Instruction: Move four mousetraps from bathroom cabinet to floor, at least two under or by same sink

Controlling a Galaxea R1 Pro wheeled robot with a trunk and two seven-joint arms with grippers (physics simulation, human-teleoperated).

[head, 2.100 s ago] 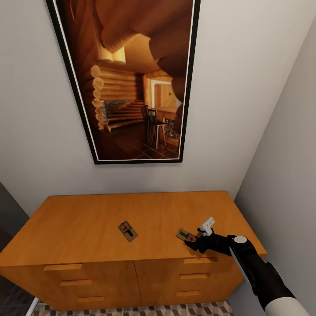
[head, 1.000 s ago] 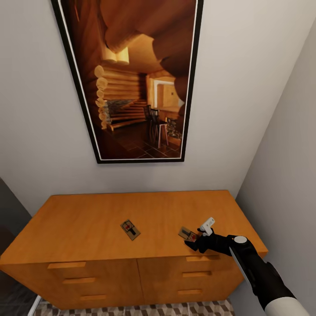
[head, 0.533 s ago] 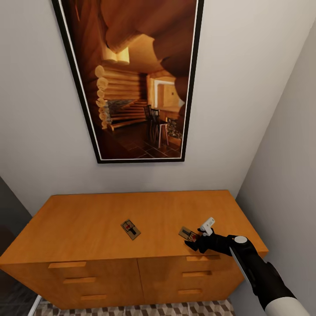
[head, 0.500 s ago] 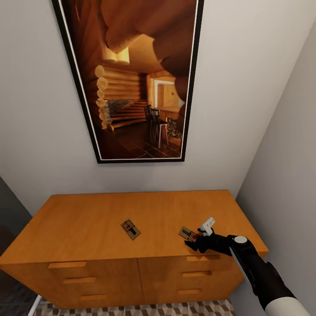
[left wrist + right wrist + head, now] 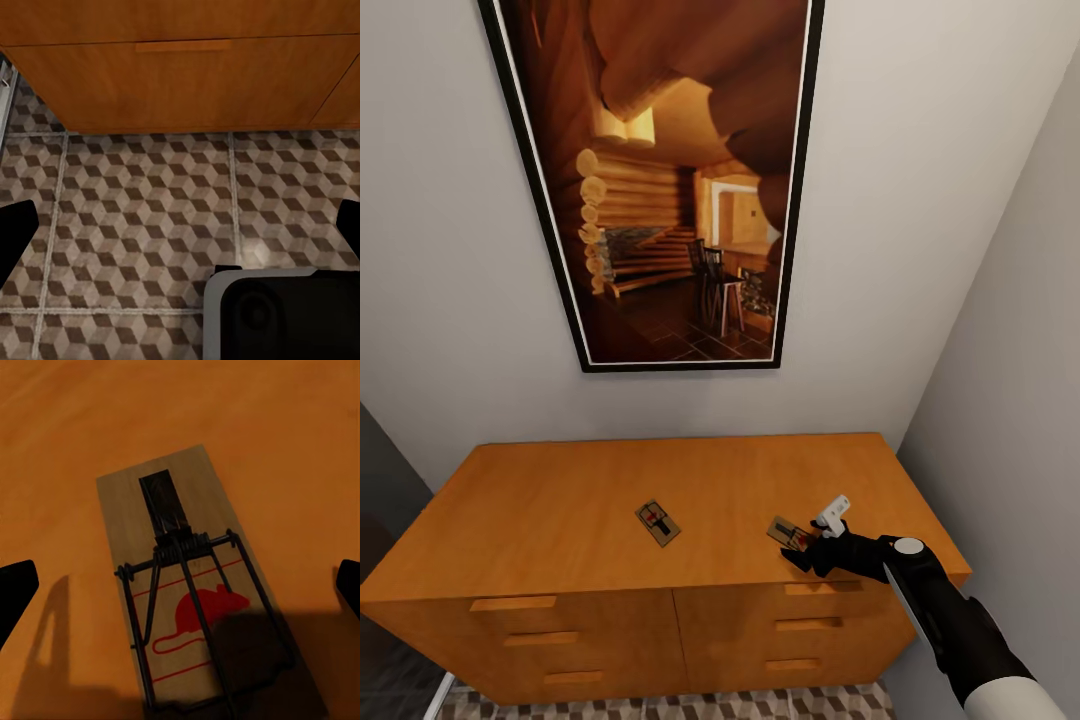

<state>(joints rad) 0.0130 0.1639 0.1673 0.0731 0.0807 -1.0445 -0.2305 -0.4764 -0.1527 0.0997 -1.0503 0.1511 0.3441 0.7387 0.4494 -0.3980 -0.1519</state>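
Observation:
Two mousetraps lie on the flat top of the orange-brown cabinet [image 5: 560, 500]. One mousetrap [image 5: 657, 522] rests near the middle of the top. The other mousetrap [image 5: 788, 533] lies near the front right, just ahead of my right gripper [image 5: 807, 552]. In the right wrist view this trap [image 5: 187, 592] shows its tan board, dark wire and red mouse mark. It lies between the spread black fingertips [image 5: 15, 589] of the open right gripper [image 5: 180, 585], which do not touch it. My left gripper [image 5: 180, 225] hangs open over the cube-patterned bathroom floor [image 5: 150, 202].
A tall framed picture [image 5: 660, 180] hangs on the wall behind the cabinet. A grey side wall [image 5: 1010, 400] stands close on the right. Drawer fronts with bar handles [image 5: 512, 603] face me. Part of my own body [image 5: 277, 315] sits low over the floor [image 5: 800, 704].
The head camera shifted slightly about two seconds ago. Since then the right gripper and both traps have stayed where they were.

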